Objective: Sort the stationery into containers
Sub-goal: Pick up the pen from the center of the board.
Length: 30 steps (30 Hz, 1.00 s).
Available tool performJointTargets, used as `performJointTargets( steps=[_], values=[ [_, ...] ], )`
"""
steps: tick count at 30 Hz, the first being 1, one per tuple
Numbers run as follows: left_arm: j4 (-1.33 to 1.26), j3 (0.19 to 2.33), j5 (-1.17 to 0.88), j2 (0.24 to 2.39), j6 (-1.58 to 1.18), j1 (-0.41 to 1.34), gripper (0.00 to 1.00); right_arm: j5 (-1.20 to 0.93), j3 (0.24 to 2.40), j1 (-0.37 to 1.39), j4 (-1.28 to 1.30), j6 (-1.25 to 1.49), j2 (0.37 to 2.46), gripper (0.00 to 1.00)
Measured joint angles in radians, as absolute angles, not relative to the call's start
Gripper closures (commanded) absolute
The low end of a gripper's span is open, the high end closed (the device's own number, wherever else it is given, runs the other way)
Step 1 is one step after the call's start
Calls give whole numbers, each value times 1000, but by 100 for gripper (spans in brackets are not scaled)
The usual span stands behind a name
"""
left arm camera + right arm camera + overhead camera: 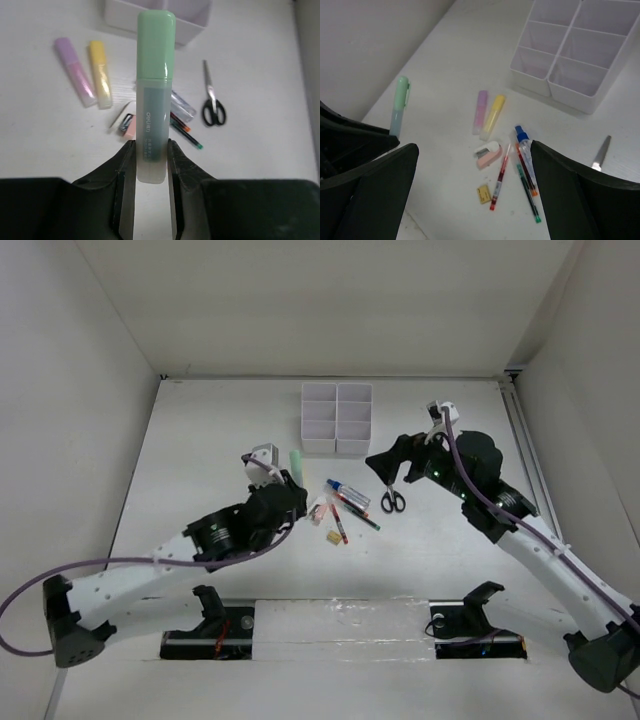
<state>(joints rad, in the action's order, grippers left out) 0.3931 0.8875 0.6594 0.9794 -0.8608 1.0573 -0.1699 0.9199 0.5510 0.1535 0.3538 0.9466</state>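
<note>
My left gripper (150, 146) is shut on a green highlighter (155, 90) and holds it above the table, left of the pile (296, 458). Purple (75, 72) and yellow (100, 75) highlighters lie side by side on the table. A blue-capped marker (525, 145), a red pen (500, 177), a green-tipped pen (527, 192), a pink eraser (489, 153) and a small yellow eraser (483, 194) lie in a loose pile. Black-handled scissors (393, 500) lie right of it. My right gripper (474, 147) is open and empty above the pile. The white tray (320, 447) stands behind.
White walls close the table on the left, back and right. A rail (525, 455) runs along the right edge. Two black mounts (215, 605) sit at the near edge.
</note>
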Motion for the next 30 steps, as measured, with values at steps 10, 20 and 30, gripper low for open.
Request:
performJointTargets(
  steps=[10,20,30],
  values=[
    [139,796,432,814,-577,1061,100,-350,963,644,-75,451,1192,0],
    [112,795,376,907,-532,1061,100,-380,1000,721,-180,505,1254,1],
    [89,791,375,853,-523,1061,100,-356,1002,733,-197,541,1318,30]
  ],
)
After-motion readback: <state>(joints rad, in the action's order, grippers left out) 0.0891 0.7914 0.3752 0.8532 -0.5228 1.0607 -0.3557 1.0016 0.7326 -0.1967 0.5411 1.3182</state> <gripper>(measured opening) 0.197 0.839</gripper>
